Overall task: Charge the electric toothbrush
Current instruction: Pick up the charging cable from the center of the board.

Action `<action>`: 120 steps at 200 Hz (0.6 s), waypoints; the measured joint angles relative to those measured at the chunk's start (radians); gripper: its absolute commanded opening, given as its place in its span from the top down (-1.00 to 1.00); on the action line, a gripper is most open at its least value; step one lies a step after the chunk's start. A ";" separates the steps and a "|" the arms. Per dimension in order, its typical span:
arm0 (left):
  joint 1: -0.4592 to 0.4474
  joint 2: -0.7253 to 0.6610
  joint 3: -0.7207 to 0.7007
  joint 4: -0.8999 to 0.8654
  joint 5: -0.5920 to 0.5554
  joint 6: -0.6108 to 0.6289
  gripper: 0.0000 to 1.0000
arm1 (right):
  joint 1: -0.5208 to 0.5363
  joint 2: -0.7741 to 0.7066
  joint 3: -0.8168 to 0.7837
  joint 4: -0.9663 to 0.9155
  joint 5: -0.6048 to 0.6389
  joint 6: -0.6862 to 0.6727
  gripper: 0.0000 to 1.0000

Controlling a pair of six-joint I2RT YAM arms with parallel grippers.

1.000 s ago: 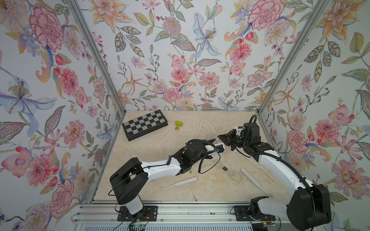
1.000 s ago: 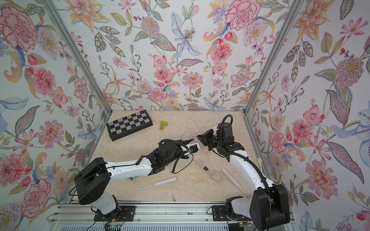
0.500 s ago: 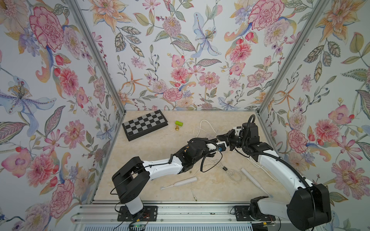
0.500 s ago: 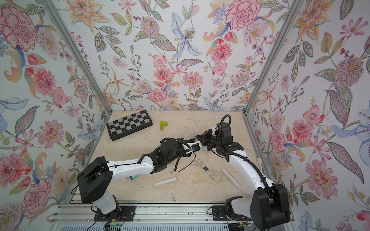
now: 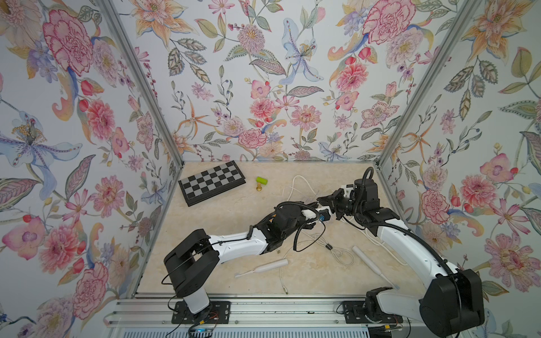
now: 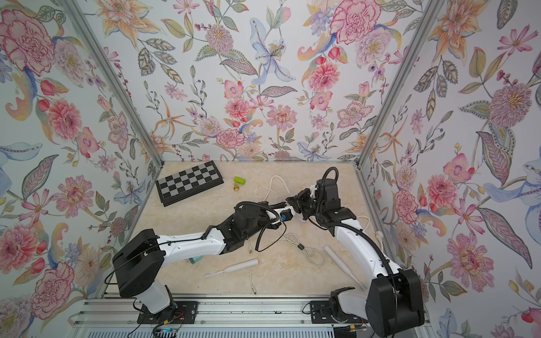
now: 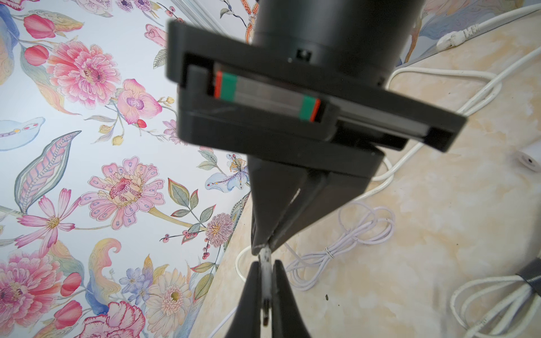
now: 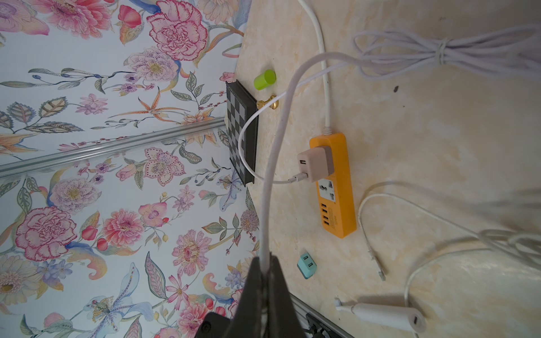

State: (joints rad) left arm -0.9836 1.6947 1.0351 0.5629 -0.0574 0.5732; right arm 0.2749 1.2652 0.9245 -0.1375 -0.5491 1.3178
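Two white electric toothbrushes lie on the table, one near the front middle [image 5: 262,267] and one at the front right [image 5: 370,264]. Mid-table, my right gripper [image 8: 265,259] is shut on a white charging cable [image 8: 281,123], which loops back toward a tied bundle. My left gripper [image 7: 265,266] meets it tip to tip and is shut on the cable's plug end [image 7: 265,281], just past the right gripper's fingertips [image 7: 259,243]. In both top views the two grippers [image 5: 319,215] [image 6: 288,210] touch above the table. A toothbrush [image 8: 386,316] lies below in the right wrist view.
An orange power strip [image 8: 333,187] carries a beige adapter [image 8: 314,164] with a thin cable plugged in. A teal adapter [image 8: 306,265] lies nearby. Coiled white cables [image 5: 336,248] sprawl around. A chessboard [image 5: 211,183], a green cylinder [image 5: 261,180] and a brass piece [image 5: 259,188] sit at the back.
My left gripper has closed on the cable's plug end. The right arm has barely moved.
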 measured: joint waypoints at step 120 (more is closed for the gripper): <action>0.098 -0.073 0.150 -0.319 0.075 -0.393 1.00 | -0.050 -0.077 0.006 0.003 0.051 -0.371 0.21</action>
State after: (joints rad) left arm -0.8860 1.6218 1.1847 0.2443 0.0177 0.1799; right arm 0.2253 1.1877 0.9310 -0.1349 -0.4976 0.9466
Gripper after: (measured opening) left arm 0.084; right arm 0.383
